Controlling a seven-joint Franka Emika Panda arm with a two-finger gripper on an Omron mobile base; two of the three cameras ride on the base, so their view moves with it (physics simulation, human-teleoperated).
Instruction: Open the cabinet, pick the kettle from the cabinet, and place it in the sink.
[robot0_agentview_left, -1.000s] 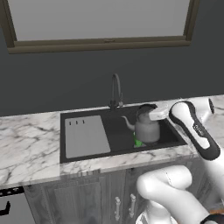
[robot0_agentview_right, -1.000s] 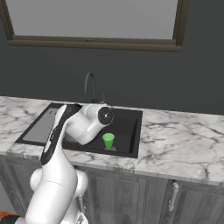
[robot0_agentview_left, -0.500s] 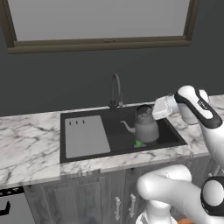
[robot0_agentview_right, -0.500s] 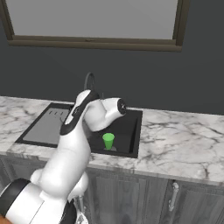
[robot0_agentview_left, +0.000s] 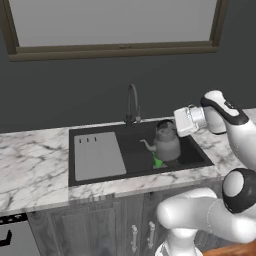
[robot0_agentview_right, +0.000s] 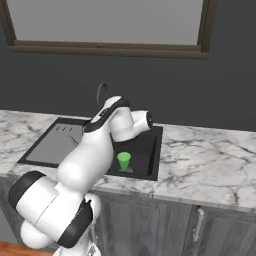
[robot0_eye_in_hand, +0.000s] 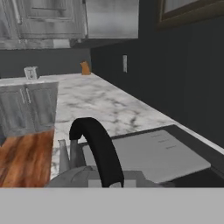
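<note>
The claw (robot0_agentview_left: 176, 123) is pinching the kettle (robot0_agentview_left: 166, 142) by its handle, over the sink (robot0_agentview_left: 131, 150). Dropped now, it might hit the green cup (robot0_agentview_right: 123, 161).

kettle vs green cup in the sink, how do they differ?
The kettle is grey metal with a spout and a dark arched handle; the green cup is bright green and plain. The kettle is clearly bigger than the cup. The kettle hangs from the gripper by its handle; the cup stands free on the basin floor. Both are upright, within the sink.
</note>
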